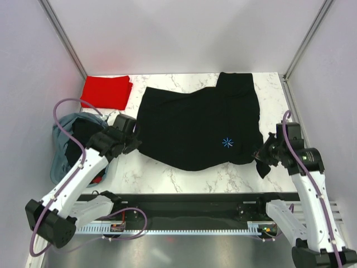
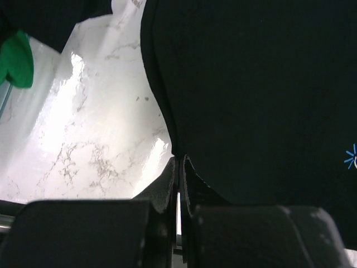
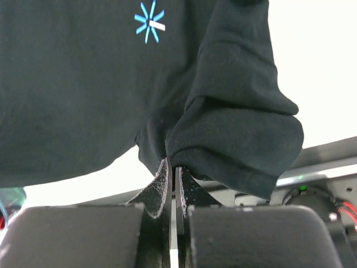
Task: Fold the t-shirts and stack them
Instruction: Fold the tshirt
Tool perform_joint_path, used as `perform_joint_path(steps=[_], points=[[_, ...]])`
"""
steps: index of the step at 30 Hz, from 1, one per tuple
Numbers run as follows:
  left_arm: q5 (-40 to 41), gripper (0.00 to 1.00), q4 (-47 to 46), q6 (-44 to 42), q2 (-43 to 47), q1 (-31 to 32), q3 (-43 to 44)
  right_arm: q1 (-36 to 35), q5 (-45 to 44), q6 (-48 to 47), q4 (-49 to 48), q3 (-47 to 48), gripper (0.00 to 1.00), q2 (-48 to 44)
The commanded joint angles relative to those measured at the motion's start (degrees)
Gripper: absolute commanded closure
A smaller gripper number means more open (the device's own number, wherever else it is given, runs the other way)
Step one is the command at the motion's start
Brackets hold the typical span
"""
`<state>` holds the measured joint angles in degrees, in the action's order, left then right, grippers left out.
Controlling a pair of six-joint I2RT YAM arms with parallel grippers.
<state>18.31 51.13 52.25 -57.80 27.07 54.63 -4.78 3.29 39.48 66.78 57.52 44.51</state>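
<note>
Plainly, a blue starburst logo (image 1: 227, 142) on the black t-shirt (image 1: 189, 125)

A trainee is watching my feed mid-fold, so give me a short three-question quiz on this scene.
1. True or false: the red t-shirt lies at the far left corner of the table.
2. The right gripper is shut on: A) the red t-shirt, B) the black t-shirt, C) nothing.
3. What colour is the black t-shirt's starburst logo?
Key: 1 true; 2 B; 3 blue.

Green t-shirt (image 2: 14, 58) — cut off at left edge.
</note>
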Motion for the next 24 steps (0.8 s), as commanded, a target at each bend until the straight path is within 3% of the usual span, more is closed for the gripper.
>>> perform_joint_path(steps=[1,9,14,24], points=[[1.74,0.98,-1.03,-4.69,-5.11,-1.58,5.04,-0.15,-2.94,-2.48,-5.95,3.47,1.00,4.34],[-4.41,0.98,-5.96,-11.64,-18.56,-10.62,14.70,-0.23,-7.06,-5.64,-12.90,10.41,1.00,20.51],[-7.05,0.98,-8.06,-13.66,-27.26,-13.09,20.32,-0.15,-8.74,-7.22,-17.56,15.07,1.00,31.83],[-12.59,0.94,-7.28,-15.42,-48.69,-18.72,33.95,-0.15,-14.19,-11.44,-21.43,35.01,0.99,59.09]])
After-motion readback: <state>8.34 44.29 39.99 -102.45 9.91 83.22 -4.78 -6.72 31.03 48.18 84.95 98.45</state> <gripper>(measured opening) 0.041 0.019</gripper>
